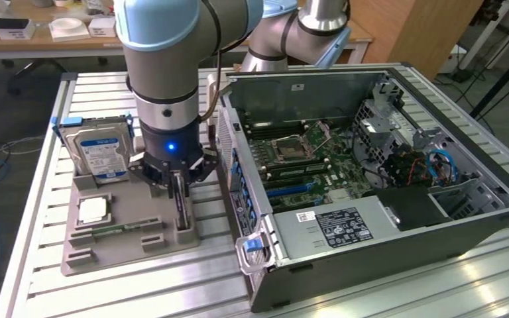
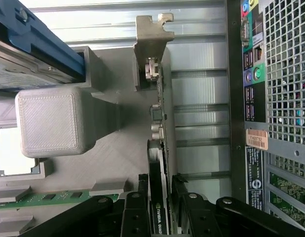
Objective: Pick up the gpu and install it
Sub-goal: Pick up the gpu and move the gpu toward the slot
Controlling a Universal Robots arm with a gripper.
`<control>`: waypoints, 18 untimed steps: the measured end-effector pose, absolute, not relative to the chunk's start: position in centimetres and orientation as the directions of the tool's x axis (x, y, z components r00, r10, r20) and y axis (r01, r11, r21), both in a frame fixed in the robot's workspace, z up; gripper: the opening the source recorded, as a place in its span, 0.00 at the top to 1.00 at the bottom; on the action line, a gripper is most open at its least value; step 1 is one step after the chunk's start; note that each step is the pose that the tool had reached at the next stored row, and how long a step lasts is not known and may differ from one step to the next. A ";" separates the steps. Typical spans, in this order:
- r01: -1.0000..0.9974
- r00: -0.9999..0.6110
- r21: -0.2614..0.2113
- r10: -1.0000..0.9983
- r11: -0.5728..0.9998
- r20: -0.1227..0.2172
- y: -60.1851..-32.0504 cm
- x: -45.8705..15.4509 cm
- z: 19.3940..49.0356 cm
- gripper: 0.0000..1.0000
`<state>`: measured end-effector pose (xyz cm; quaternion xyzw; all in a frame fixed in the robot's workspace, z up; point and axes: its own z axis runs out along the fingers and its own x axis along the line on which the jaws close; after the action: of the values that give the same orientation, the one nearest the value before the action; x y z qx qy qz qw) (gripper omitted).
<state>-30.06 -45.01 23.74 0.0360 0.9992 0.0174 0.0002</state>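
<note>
Item 1: gripper (image 2: 160,181), fingers (image 2: 141,185) clamped on upright gpu (image 2: 157,153) in grey tray (image 1: 117,232); computer case (image 1: 325,281) at 3 o'clock, exterior view.

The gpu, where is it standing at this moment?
In the exterior view the gpu stands on edge in the grey holder, between the jaws, with the hard drive to that view's left and the open computer case to its right.
</note>
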 end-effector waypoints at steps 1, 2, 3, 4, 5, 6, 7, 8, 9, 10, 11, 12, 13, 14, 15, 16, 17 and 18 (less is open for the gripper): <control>0.072 -0.997 0.035 0.072 0.997 0.001 -45.0 -30.1 23.7 0.67; 0.072 -0.997 0.035 0.072 0.997 0.001 -45.0 -30.1 23.7 0.67; 0.072 -0.997 0.035 0.072 0.997 0.001 -45.0 -30.1 23.7 0.67; 0.072 -0.997 0.035 0.072 0.997 0.001 -45.0 -30.1 23.7 0.69; 0.072 -0.997 0.035 0.072 0.997 0.001 -45.0 -30.1 23.7 0.69; 0.072 -0.997 0.035 0.072 0.997 0.001 -45.0 -30.1 23.7 0.73; 0.072 -0.997 0.035 0.072 0.997 0.001 -45.0 -30.1 23.7 0.73; 0.072 -0.997 0.035 0.072 0.997 0.001 -45.0 -30.1 23.7 0.73; 0.072 -0.997 0.035 0.072 0.997 0.001 -45.0 -30.1 23.7 0.73; 0.072 -0.997 0.035 0.072 0.997 0.001 -45.0 -30.1 23.7 0.73; 0.072 -0.997 0.035 0.072 0.997 0.001 -45.0 -30.1 23.7 0.73; 0.072 -0.997 0.035 0.072 0.997 0.001 -45.0 -30.1 23.7 0.73; 0.072 -0.997 0.035 0.072 0.997 0.001 -45.0 -30.1 23.7 0.74; 0.072 -0.997 0.035 0.072 0.997 0.001 -45.0 -30.1 23.7 0.74; 0.072 -0.997 0.035 0.072 0.997 0.001 -45.0 -30.1 23.7 0.74; 0.072 -0.997 0.035 0.072 0.997 0.001 -45.0 -30.1 23.7 0.74; 0.072 -0.997 0.035 0.072 0.997 0.001 -45.0 -30.1 23.7 0.74; 0.072 -0.997 0.035 0.072 0.997 0.001 -45.0 -30.1 23.7 0.74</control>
<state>-30.06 -45.01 23.74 0.0360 0.9992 0.0174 0.0002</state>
